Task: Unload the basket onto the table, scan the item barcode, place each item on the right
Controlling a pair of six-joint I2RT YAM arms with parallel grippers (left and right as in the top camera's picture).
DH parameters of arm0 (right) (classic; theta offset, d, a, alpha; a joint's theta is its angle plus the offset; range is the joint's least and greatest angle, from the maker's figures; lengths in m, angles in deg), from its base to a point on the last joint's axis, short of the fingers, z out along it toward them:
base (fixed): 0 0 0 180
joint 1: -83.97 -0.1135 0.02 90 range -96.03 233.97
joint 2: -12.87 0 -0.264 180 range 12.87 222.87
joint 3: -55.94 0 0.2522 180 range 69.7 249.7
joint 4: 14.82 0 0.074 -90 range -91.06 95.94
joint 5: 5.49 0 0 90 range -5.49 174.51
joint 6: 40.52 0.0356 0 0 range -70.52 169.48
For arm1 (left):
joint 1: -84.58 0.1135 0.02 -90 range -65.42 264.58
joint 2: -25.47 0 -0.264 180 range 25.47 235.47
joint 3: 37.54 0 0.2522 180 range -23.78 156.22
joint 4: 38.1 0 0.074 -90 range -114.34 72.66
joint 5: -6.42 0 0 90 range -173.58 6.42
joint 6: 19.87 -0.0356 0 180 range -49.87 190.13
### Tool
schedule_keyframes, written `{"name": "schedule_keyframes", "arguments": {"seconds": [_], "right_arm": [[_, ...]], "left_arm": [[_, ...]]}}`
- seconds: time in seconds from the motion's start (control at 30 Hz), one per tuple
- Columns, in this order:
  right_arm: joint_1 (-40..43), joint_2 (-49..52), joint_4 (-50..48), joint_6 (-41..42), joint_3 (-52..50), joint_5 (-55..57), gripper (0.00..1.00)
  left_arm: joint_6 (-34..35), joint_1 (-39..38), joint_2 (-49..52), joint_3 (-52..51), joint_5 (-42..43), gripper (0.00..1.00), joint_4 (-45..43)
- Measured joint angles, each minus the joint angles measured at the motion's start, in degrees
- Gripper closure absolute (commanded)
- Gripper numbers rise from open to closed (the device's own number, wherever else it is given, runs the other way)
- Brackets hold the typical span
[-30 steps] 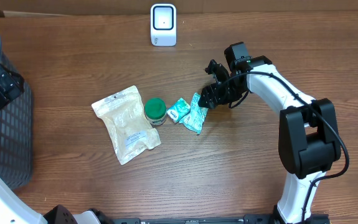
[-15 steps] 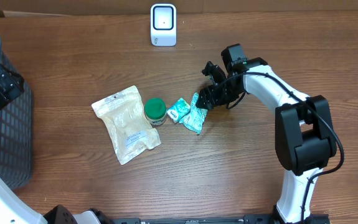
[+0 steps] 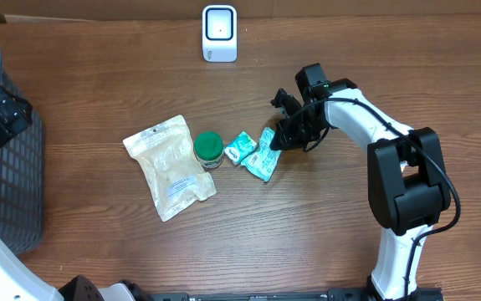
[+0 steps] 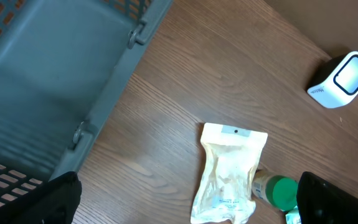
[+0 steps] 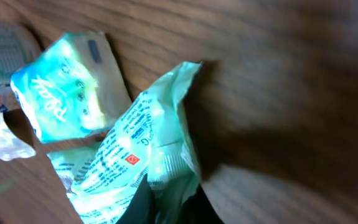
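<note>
right pincer point(image 3: 278, 139) clamped shut on the upper right edge of the green packet point(image 3: 262, 157), just right of frame centre overhead. wrist view: packet film bunched between the dark fingers point(image 5: 205, 210) at the bottom edge. packet lies on the tabletop point(image 3: 324, 234), touching a smaller teal sachet point(image 3: 239, 148). green-lidded jar point(image 3: 209, 149) and clear pouch point(image 3: 170, 167) sit to its left. scanner point(image 3: 220, 33) top centre, well apart. left pincer point(image 4: 188, 193) wide, holding nothing, by the grey basket point(image 3: 6, 192).
</note>
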State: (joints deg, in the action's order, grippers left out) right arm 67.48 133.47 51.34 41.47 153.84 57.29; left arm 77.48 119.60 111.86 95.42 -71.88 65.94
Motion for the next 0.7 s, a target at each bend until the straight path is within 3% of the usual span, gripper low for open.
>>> {"name": "schedule_keyframes", "arguments": {"seconds": [0.23, 0.4, 0.6, 0.7], "right_arm": [[2.4, -1.6, 5.0, 5.7, -0.3, -0.1, 0.96], [4.1, -9.4, 6.8, 10.8, -0.6, 0.9, 0.96], [3.6, -22.8, 10.5, 30.7, -0.6, 11.9, 0.96], [2.4, -23.7, 13.3, 39.5, -0.7, 18.2, 0.96]], "left_arm": [[0.0, 0.0, 0.0, 0.0, 0.0, 0.00, 0.0], [0.0, 0.0, 0.0, 0.0, 0.0, 0.00, 0.0], [0.0, 0.0, 0.0, 0.0, 0.0, 0.00, 0.0], [0.0, 0.0, 0.0, 0.0, 0.0, 0.00, 0.0]]}}
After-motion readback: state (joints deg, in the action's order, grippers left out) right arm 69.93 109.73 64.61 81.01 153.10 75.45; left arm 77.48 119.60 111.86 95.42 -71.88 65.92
